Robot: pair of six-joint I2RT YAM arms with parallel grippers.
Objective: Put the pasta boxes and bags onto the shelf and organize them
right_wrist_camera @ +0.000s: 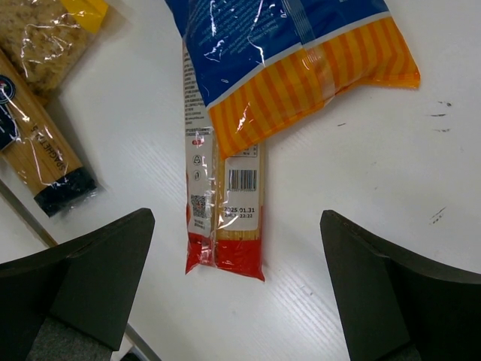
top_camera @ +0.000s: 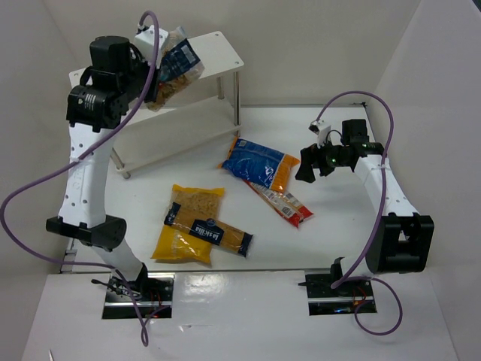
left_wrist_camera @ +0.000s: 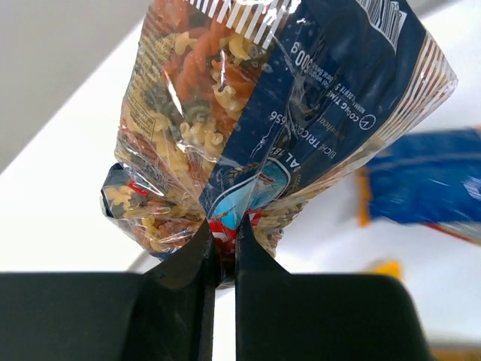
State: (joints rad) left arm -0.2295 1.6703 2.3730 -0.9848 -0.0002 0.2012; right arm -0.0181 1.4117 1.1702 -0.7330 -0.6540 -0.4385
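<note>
My left gripper (top_camera: 155, 81) (left_wrist_camera: 224, 227) is shut on the gathered middle of a clear bag of tricolour pasta with a navy label (top_camera: 177, 65) (left_wrist_camera: 285, 113). It holds the bag in the air over the top board of the white shelf (top_camera: 219, 50). On the table lie a blue bag with an orange end (top_camera: 259, 166) (right_wrist_camera: 285, 53) and a narrow red packet (top_camera: 282, 202) (right_wrist_camera: 225, 210), whose far end is tucked under the blue bag. My right gripper (top_camera: 309, 168) (right_wrist_camera: 237, 219) hovers open above the red packet's near end, touching nothing.
A yellow-orange bag (top_camera: 188, 239) (right_wrist_camera: 56, 30) lies near the table's front left with a navy-labelled spaghetti packet (top_camera: 213, 230) (right_wrist_camera: 37, 154) across it. The shelf's lower board (top_camera: 176, 143) stands at the back left. White walls enclose the table.
</note>
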